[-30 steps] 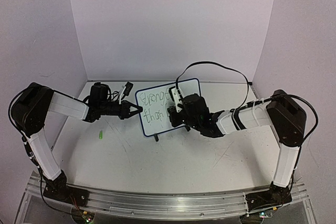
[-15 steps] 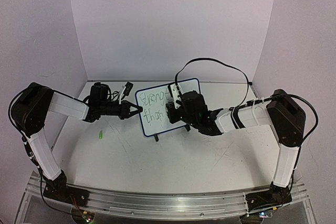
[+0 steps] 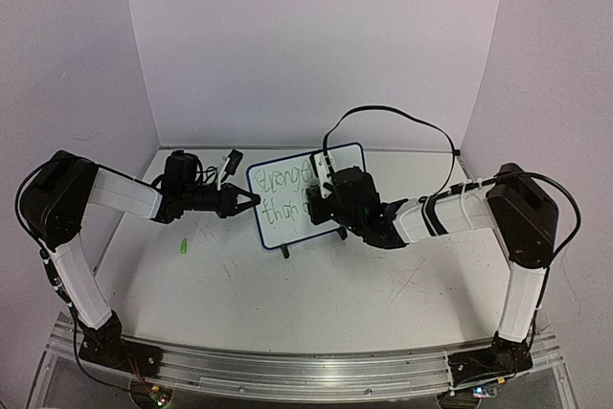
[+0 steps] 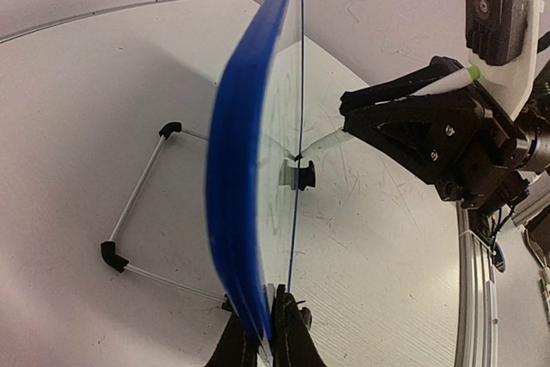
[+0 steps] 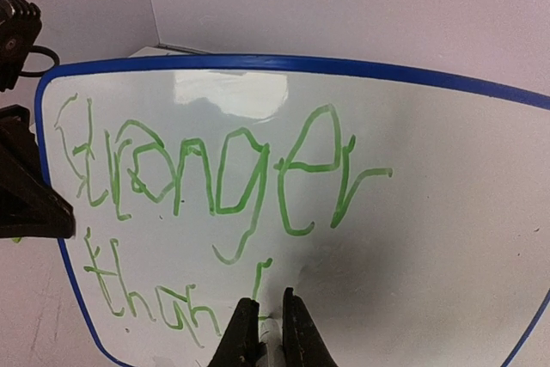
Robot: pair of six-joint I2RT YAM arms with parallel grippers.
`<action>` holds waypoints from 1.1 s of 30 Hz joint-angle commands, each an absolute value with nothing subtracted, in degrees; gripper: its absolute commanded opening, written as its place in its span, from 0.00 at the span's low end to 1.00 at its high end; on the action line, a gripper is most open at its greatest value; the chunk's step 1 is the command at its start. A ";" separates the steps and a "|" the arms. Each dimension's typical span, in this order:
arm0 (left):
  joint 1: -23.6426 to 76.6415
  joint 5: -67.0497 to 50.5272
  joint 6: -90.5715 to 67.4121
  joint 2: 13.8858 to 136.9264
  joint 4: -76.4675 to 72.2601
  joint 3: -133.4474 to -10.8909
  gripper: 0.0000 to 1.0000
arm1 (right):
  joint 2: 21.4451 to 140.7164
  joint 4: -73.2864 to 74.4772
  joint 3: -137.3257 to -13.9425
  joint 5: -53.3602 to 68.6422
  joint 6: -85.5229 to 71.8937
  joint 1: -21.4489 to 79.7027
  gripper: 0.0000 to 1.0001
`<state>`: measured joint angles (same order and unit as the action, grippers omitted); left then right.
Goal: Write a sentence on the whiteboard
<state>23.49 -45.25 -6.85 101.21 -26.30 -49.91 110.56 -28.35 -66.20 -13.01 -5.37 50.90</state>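
Left claw: the left claw (image 3: 253, 200) (image 4: 262, 345) is clenched on the left edge of the whiteboard (image 3: 287, 225) (image 4: 245, 169) (image 5: 430, 212), its fingers pinching the blue frame and steadying the board.
Right claw: the right claw (image 3: 312, 206) (image 5: 262, 333) is clamped tight on a white marker pen (image 4: 438, 85). The pen's tip touches the board face on the lower line.
Whiteboard, place: it stands towards the back middle of the worktop (image 3: 316, 294), between the two claws. It rests on small black clip feet, with a thin wire stand (image 4: 142, 204) lying behind it.
Whiteboard, heading: it is upright on its long edge. The long axis runs left to right, with the right end a little farther back. The written face is turned to the right arm.
Sentence: the sentence (image 3: 284, 182) (image 5: 215, 169) is in green. The top line looks like "Stronger". Below it is "than", then one short fresh stroke just above the pen.
Pen, heading: its barrel points from the right claw towards the board face, with the green end away from the board.
Since a second ago: the right wrist has shifted a touch, and more of the top line now shows past it. The left arm and the board have not moved.
Also there: a small green piece (image 3: 180, 248) lies on the worktop, well left of the board.
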 commanded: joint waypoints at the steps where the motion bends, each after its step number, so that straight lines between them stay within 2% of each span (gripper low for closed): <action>1: 22.85 -38.07 -0.35 102.04 -22.63 -50.89 0.00 | 109.13 -28.79 -64.74 -16.52 -6.30 49.40 0.00; 33: 22.82 -38.32 -0.45 102.30 -22.40 -51.41 0.00 | 111.42 -28.24 -66.28 -11.42 -9.33 51.40 0.00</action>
<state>23.46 -45.28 -6.83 101.21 -25.54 -50.28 111.02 -28.42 -64.51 -11.92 -8.71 51.39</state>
